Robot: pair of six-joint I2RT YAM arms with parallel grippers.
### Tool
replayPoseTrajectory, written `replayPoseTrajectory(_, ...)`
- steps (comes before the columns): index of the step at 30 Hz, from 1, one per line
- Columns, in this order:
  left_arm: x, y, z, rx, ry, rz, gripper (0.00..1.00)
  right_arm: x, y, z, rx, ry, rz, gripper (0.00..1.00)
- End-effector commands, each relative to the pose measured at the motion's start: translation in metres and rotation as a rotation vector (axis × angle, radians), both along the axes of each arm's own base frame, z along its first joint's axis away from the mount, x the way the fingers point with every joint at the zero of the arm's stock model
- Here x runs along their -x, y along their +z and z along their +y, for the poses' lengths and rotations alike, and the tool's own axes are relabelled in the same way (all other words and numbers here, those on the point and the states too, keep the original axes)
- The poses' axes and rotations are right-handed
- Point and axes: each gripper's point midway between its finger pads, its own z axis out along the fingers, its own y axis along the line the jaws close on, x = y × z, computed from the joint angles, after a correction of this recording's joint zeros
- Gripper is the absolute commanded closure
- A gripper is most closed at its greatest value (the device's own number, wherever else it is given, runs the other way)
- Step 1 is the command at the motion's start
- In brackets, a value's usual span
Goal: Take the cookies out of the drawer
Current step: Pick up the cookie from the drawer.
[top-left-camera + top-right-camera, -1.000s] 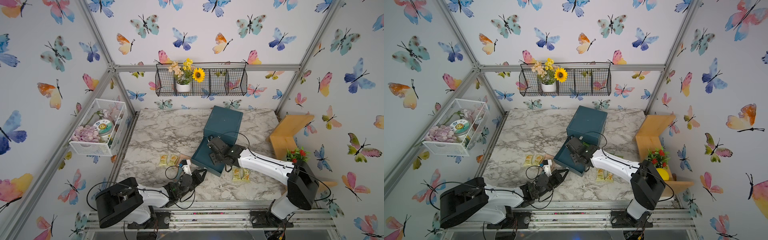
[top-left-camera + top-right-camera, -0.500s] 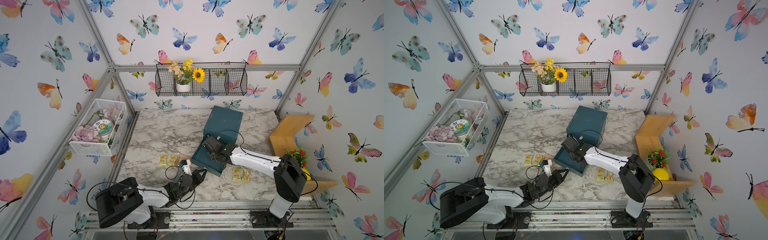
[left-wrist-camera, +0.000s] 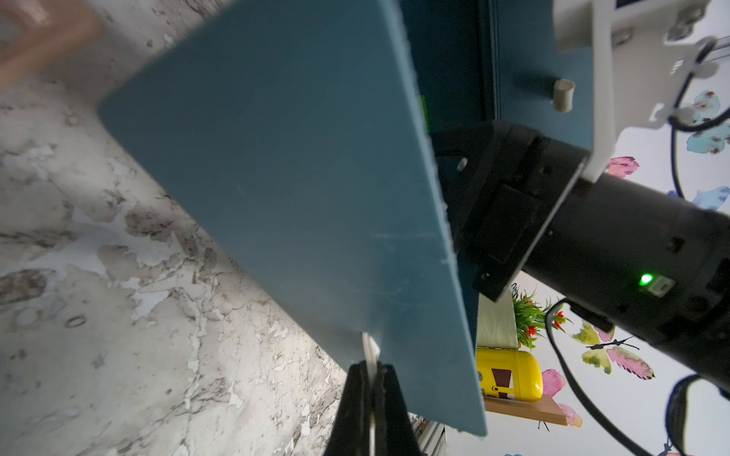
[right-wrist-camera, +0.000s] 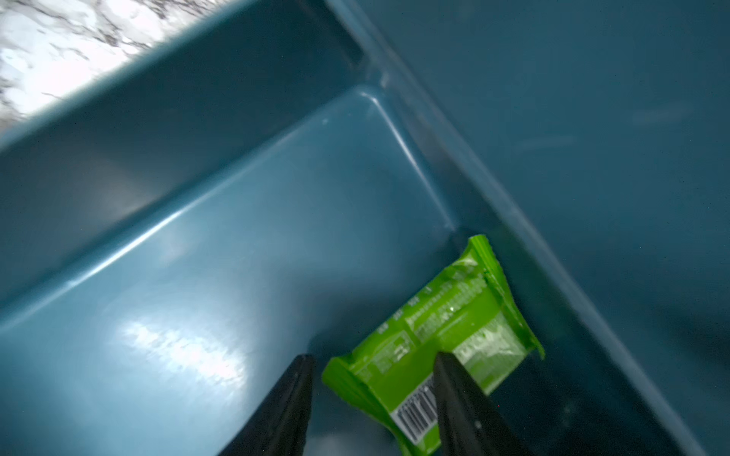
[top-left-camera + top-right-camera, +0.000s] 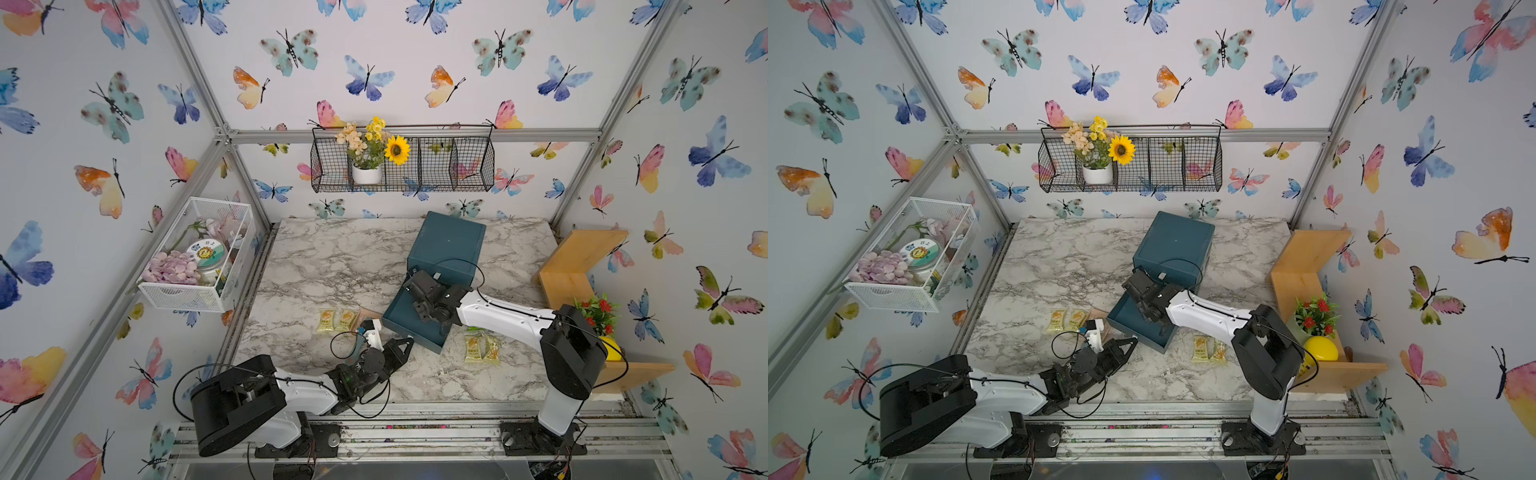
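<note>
Cookie [image 4: 434, 339] partly between right tool's [image 4: 373, 357] parted fingers [image 4: 284, 406], left tool [image 3: 371, 367] seemingly clamping drawer tab [image 3: 369, 347]

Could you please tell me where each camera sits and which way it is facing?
Top views: high above the robot's bases, looking down on the table and cabinet; left arm and right arm show whole.
Left wrist: low over the table, facing the front of the drawer; left gripper shut on its handle.
Right wrist: above the drawer, looking in at a green packet; right gripper open over it.
Shared: both wrist views show the drawer; the left wrist view also catches the right arm.
</note>
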Motion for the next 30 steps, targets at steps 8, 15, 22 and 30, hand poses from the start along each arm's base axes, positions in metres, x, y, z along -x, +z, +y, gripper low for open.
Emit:
replayPoseTrajectory(8,-0.007,0.015,0.001,0.035,0.04,-0.04,1.0,0.038,0.036,0.033,-0.144,0.202,0.11,0.48)
replayPoseTrajectory(15,-0.007,0.016,-0.002,0.039,0.033,-0.04,1.0,0.01,0.076,-0.002,-0.231,-0.119,-0.097,0.38)
replayPoseTrajectory(22,-0.007,0.016,-0.003,0.04,0.03,-0.038,1.0,0.013,0.061,-0.003,-0.393,-0.401,-0.068,0.36)
replayPoseTrajectory(30,-0.007,0.015,-0.002,0.037,0.033,-0.036,1.0,0.02,0.038,0.008,-0.361,-0.547,-0.026,0.33)
